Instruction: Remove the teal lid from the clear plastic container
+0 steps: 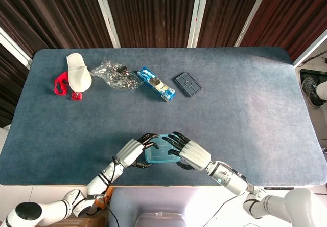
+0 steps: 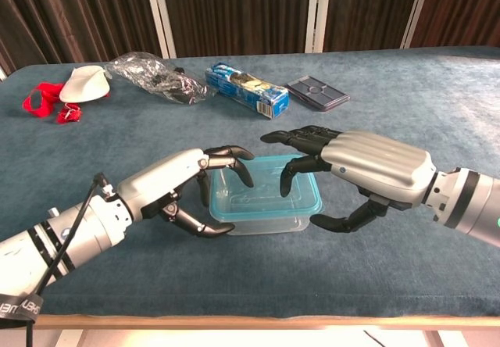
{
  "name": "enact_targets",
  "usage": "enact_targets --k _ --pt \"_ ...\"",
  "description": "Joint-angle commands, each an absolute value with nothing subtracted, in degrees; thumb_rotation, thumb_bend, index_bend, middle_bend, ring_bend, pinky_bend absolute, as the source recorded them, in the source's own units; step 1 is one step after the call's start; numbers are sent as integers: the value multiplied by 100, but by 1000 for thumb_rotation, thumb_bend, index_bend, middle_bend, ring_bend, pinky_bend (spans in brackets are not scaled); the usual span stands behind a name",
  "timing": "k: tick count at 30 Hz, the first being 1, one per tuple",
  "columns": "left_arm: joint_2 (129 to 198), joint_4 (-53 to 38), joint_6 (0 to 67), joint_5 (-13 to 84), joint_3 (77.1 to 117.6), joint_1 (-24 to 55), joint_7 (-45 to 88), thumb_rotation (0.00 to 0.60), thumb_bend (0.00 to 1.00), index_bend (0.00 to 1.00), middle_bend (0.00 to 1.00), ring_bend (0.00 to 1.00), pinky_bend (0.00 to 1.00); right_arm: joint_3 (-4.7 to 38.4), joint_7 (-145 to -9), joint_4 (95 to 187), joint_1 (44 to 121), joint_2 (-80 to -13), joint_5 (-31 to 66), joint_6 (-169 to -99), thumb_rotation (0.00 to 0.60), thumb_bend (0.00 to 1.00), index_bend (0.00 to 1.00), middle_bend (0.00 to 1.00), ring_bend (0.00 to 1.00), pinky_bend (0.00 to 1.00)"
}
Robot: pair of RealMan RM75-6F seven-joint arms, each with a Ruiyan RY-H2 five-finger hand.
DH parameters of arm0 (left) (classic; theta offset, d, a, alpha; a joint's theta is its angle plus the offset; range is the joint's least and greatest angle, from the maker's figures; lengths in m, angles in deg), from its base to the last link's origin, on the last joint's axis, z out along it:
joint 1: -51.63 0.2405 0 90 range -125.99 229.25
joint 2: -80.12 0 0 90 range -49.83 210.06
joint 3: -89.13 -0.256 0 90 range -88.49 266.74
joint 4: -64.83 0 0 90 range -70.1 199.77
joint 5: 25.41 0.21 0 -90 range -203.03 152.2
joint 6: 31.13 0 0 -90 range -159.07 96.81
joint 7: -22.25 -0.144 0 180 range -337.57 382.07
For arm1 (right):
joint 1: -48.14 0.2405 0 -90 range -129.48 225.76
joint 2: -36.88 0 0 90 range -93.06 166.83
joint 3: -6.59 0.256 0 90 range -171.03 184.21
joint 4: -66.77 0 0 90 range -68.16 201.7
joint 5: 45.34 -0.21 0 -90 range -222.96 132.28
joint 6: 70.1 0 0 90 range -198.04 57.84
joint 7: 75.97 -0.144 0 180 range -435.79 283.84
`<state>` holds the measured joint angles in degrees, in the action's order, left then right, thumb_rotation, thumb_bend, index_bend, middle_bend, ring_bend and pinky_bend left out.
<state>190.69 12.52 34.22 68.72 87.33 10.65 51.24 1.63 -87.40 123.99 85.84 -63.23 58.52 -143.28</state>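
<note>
A clear plastic container point(image 2: 264, 215) with its teal lid point(image 2: 258, 194) on top sits near the table's front edge, also seen as the teal lid point(image 1: 159, 155) in the head view. My left hand point(image 2: 183, 184) grips the container's left end, fingers over the lid's rim and thumb low against the wall. My right hand point(image 2: 355, 171) arches over the right end, fingertips hovering above the lid and thumb by the right wall. In the head view my left hand point(image 1: 132, 151) and right hand point(image 1: 190, 153) flank the lid.
At the back lie a white shoe-shaped item point(image 1: 79, 71) with a red strap point(image 1: 62, 83), a crumpled clear bag point(image 1: 115, 74), a blue snack packet point(image 1: 157, 84) and a dark flat case point(image 1: 188, 84). The table's front edge point(image 2: 258, 320) runs just below both hands.
</note>
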Motion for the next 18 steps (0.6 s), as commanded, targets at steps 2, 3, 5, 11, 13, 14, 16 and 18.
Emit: enact_targets --k 2,3,5,11,13,14,16,18 --pt "19074 1267 3428 6880 8725 1067 5122 600 386 360 526 407 510 162 -8733 12414 8583 -6302 5842 -14340 600 485 499 79 0 0" --pt "19074 1270 3429 6881 8724 1067 5126 600 385 360 526 407 510 163 -8726 12417 8582 -6297 5838 -14342 600 486 499 79 0 0" --pt "19076 1279 3426 6881 8721 1067 5133 600 385 360 526 407 510 160 -8721 12420 8578 -6289 5828 -14341 600 486 498 79 0 0" --pt "19092 1322 3425 6888 8714 1065 5141 600 385 359 526 407 511 144 -8723 12428 8583 -6280 5821 -14328 600 486 495 79 0 0" --pt "19096 1335 3428 6889 8714 1066 5138 600 385 359 526 407 511 142 -8725 12432 8583 -6278 5823 -14337 600 486 495 79 0 0" --pt "19099 1340 3428 6889 8711 1067 5138 600 385 359 526 407 511 141 -8726 12435 8583 -6275 5823 -14342 600 485 495 79 0 0" --pt "19102 1349 3426 6888 8708 1070 5137 600 385 359 526 407 511 138 -8723 12436 8579 -6267 5820 -14348 600 485 494 79 0 0" --pt "19108 1372 3405 6879 8711 1064 5147 600 386 359 526 407 511 133 -8726 12437 8575 -6257 5813 -14344 600 485 494 79 0 0"
